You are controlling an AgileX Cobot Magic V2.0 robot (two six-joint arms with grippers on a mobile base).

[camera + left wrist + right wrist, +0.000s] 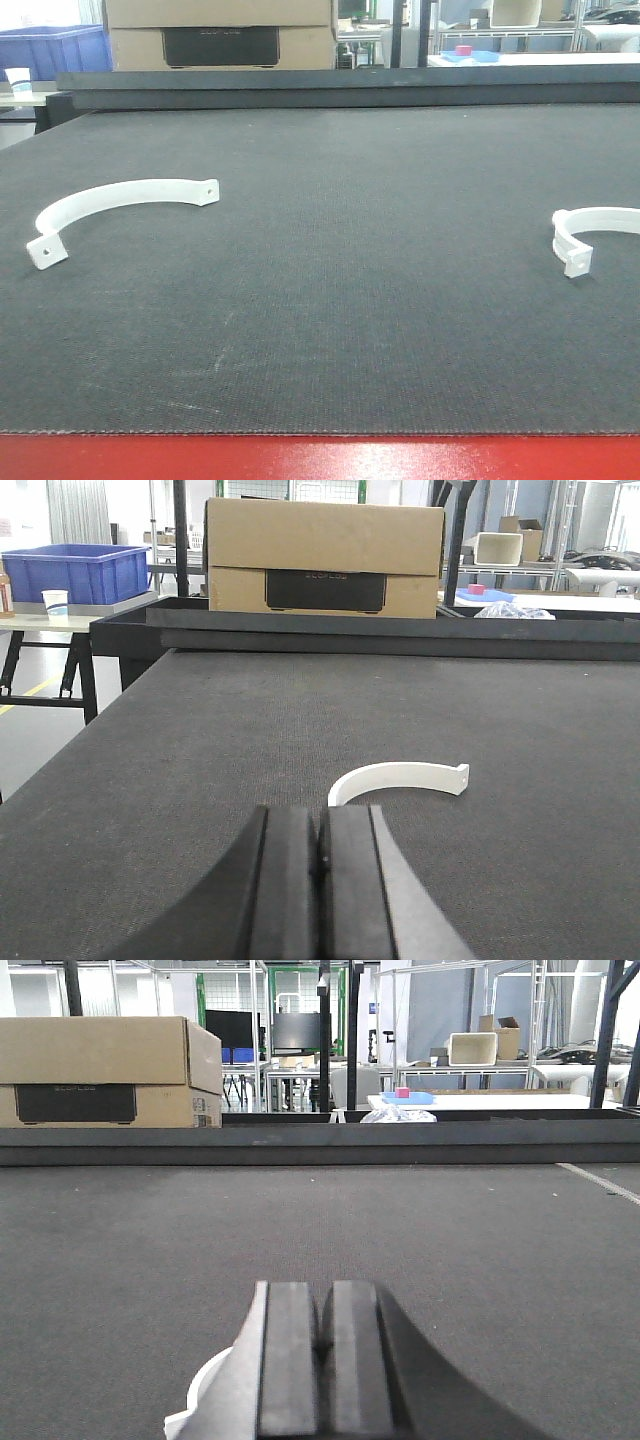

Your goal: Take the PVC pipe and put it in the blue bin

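Dark woven matting covers the work table, with shelving and benches behind. Two white curved parts lie on it: the left PVC piece at the left of the front view and the right PVC piece at its right edge.

Both grippers are empty, pads pressed together. The left gripper sits low, just short of its piece. The right gripper is over its own, which peeks out at lower left.

I'd say either one must spread its pads first, then pinch across the thin band mid-arc.

The blue bin stands upper left on a side bench, well apart, beyond the raised black rim. A cardboard box and a paper cup sit near that route.
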